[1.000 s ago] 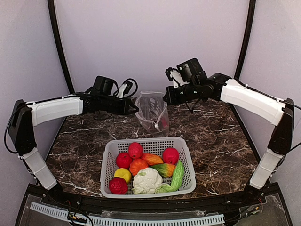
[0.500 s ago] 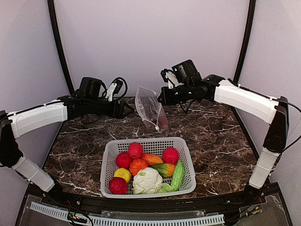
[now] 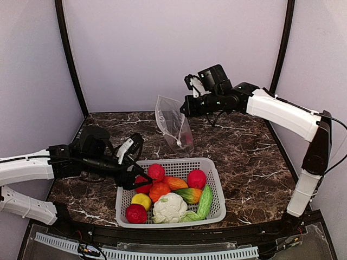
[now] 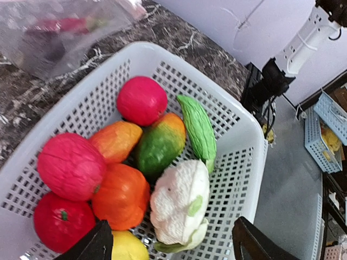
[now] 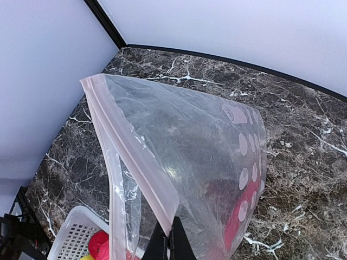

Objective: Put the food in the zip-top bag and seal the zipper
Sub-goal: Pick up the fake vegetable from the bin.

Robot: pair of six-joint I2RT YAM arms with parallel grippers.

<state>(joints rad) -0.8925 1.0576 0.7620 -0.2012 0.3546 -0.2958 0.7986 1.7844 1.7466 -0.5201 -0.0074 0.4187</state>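
Observation:
The zip-top bag [image 3: 173, 127] hangs over the back of the table, its mouth gaping, with something red [image 3: 187, 142] low inside. My right gripper [image 3: 185, 106] is shut on its upper edge. In the right wrist view the right gripper [image 5: 168, 245] pinches the zipper [image 5: 130, 157] of the bag [image 5: 211, 157]. More food lies in the white basket [image 3: 217, 201]: a cauliflower [image 3: 169, 207], red, orange, yellow and green pieces. My left gripper [image 3: 139, 176] stands open at the basket's left rim. In the left wrist view the left gripper [image 4: 173, 248] hovers empty above the basket's left side.
The basket [image 4: 238, 119] sits at the near middle of the dark marble table [image 3: 249, 157]. Purple walls with black corner posts [image 3: 69, 59] close in the back and sides. Blue crates [image 4: 325, 127] stand on the floor beyond the table's edge.
My left gripper let go of the bag's edge, opened, and swung back and down to the basket's left rim. The right gripper kept its hold and shifted the bag slightly left.

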